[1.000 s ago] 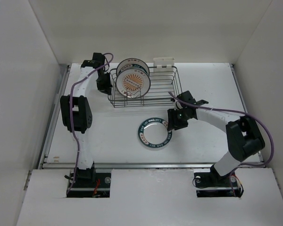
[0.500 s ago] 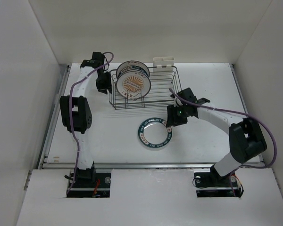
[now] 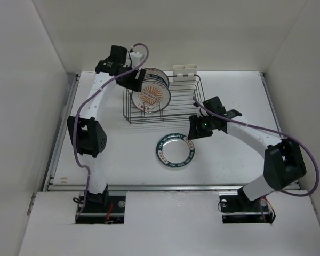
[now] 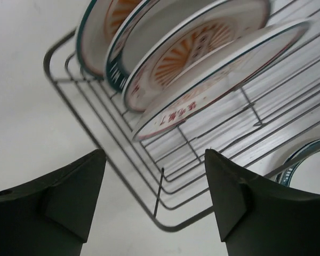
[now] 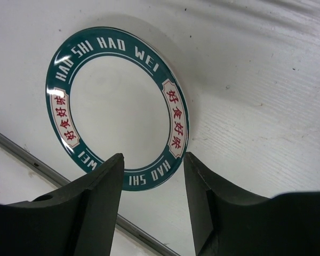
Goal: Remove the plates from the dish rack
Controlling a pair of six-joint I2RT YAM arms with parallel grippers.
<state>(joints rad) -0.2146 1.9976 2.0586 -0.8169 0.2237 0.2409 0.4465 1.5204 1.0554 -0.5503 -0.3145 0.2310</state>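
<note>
four racked plates (image 4: pixel 202 48) are counted only from the left wrist; left gripper (image 4: pixel 154 157) is held spread, empty, at the dish rack (image 4: pixel 69 104) corner, right gripper (image 5: pixel 153 160) likewise over the flat plate (image 5: pixel 173 114).

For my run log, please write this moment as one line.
left pincer: open, empty, near plates in dish rack | right pincer: open, empty, near teal-rimmed plate on table

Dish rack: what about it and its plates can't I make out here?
- Plates: exact number unclear. They overlap in the top view, and the left wrist view's top edge cuts them off.
- White holder: contents too small to tell in the top view.
- Dish rack: far end runs off the left wrist view's edge.
</note>
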